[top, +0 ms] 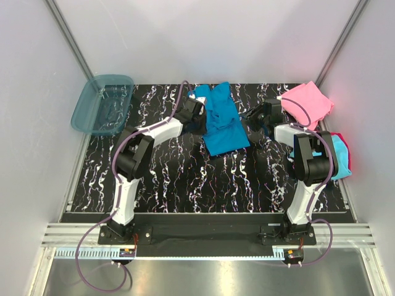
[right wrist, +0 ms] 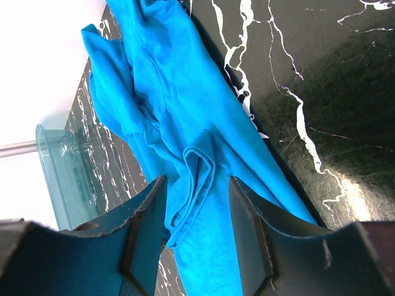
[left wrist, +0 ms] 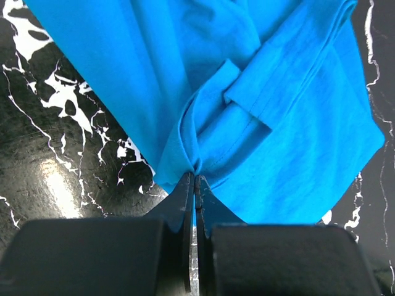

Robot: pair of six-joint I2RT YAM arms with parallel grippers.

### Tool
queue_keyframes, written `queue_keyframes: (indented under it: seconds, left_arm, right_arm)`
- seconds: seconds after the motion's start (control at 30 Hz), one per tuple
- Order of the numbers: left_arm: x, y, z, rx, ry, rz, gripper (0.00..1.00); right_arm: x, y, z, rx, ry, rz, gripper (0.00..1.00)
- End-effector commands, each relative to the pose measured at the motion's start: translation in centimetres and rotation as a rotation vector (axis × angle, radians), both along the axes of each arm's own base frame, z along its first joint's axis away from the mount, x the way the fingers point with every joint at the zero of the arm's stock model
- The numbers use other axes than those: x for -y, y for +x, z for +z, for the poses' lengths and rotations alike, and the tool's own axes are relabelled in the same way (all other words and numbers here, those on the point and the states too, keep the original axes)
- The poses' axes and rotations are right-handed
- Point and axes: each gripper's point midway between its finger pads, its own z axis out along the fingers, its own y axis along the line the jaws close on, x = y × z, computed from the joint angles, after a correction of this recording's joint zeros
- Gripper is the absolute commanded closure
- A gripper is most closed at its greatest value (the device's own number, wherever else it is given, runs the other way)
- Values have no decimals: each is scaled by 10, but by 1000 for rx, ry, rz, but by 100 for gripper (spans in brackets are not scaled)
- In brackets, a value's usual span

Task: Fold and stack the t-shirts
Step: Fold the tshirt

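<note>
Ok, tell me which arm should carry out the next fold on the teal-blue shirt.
Left. The left gripper is shut on a bunched edge of the teal-blue shirt, so it can likely pull the fold over straight away. The right gripper is open beside the shirt, holding nothing.

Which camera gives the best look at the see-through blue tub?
Top external: the tub shows whole, at far left. The right wrist view catches only one edge; the left wrist view, nothing.

Matt soft cloth t-shirt [left wrist: 185, 61]; glossy marbled table [left wrist: 49, 179]; translucent smooth plastic tub [top: 102, 106]
</note>
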Motion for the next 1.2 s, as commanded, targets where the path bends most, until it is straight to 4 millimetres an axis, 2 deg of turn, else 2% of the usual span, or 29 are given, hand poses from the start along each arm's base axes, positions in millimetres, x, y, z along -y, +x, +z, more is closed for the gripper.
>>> queue_keyframes:
  seconds: [0.0,0.23,0.53,0.63,0.7,0.87,1.0,1.07,1.1,1.17]
  left_arm:
    - [1,8,19,68,-22,20,100]
    - [2,20,43,116,-26,33,100]
    - [-1,44,101,213,-54,57,100]
    - [-1,45,108,225,-56,56,100]
    - [-1,46,109,225,-56,57,100]
    - [-6,44,87,185,-35,69,100]
    - [-13,44,68,153,-11,89,91]
    - [-17,45,58,138,0,99,79]
    - [-19,46,54,132,4,104,64]
    - [-20,46,46,118,10,111,55]
  right_arm:
    - [0,6,29,82,18,1,49]
    - [0,6,29,84,16,0,49]
    - [0,7,24,79,13,2,50]
    - [0,6,21,74,13,1,50]
    - [0,6,22,75,14,2,49]
    - [1,5,25,81,14,0,50]
    - [1,3,24,78,12,-1,50]
    - [1,2,25,82,10,0,50]
    - [2,2,24,81,8,-4,50]
    - [3,1,25,84,1,-5,50]
